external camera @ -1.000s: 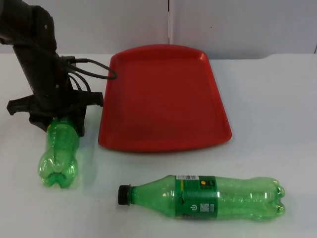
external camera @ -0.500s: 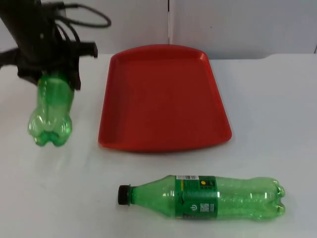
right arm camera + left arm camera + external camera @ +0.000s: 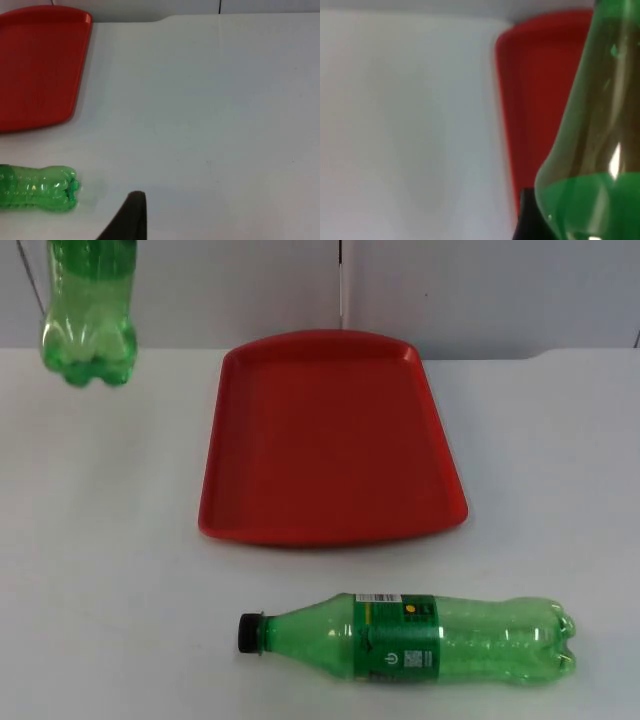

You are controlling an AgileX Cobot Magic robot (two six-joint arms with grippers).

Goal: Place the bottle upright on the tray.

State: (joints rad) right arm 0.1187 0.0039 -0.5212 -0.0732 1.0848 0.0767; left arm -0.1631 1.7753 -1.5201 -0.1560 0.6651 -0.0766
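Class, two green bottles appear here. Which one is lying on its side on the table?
The labelled bottle with the black cap, lying in front of the red tray. The other bottle hangs in the air.

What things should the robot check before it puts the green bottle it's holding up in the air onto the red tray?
1. Lifted bottle off the table, base hanging down: ok.
2. Left gripper's hold on it: ok, it has carried the bottle up; the left wrist view has the bottle close against a black fingertip.
3. Red tray bare and flat, with room for a bottle: ok.
4. Lifted bottle above the tray: not ok, it hangs off to the tray's left side.
5. Second bottle lies on its side on the table, apart from the tray: ok, not in the way.
6. Right gripper's fingertip is high above the table, well away from the second bottle, waiting: ok.
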